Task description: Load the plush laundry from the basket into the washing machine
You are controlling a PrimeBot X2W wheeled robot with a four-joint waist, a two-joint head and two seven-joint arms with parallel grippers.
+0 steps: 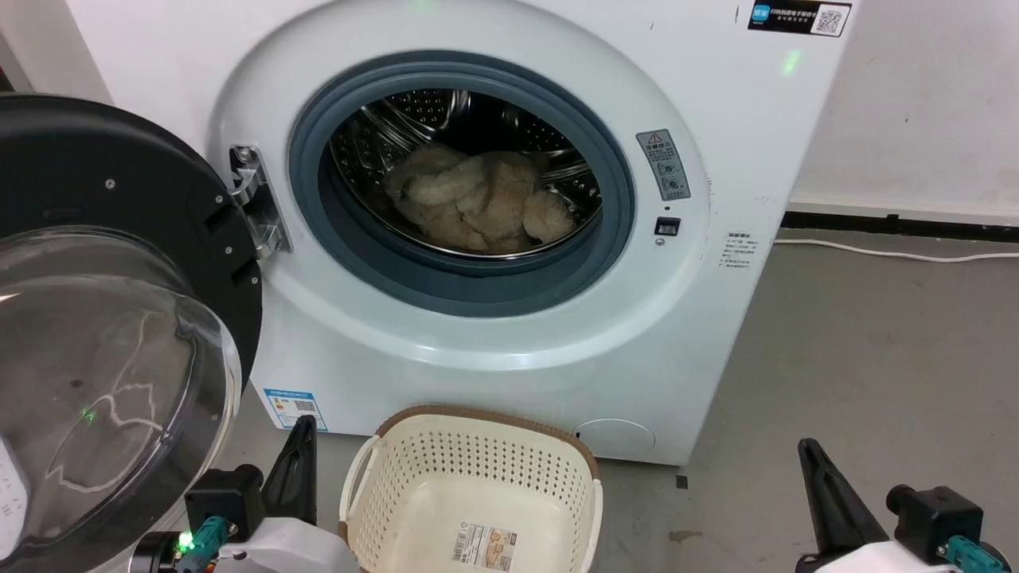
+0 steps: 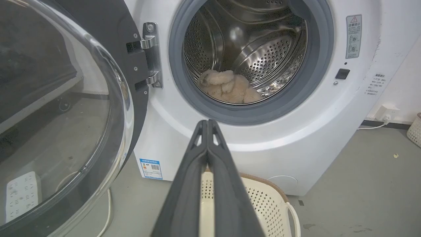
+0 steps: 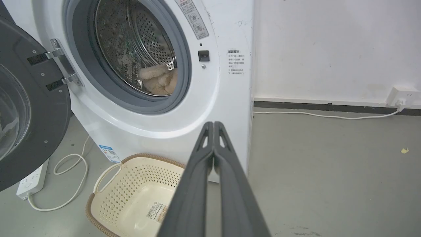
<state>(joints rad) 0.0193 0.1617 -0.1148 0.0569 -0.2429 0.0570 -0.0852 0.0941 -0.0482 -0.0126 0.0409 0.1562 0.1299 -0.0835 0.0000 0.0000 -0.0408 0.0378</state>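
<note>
Left claw (image 2: 208,121) (pinched) over basket, washing machine beyond

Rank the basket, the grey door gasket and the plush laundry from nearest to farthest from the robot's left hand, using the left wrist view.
From the left hand:
1. Basket: just below the hand, lowest in that view.
2. Grey door gasket: ahead, ringing the washing machine opening.
3. Plush laundry: farthest, lying deep inside, behind the gasket.

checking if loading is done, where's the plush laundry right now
In the head view the plush laundry lies inside the washing machine, on the bottom of its steel drum, above the basket on the floor.
</note>
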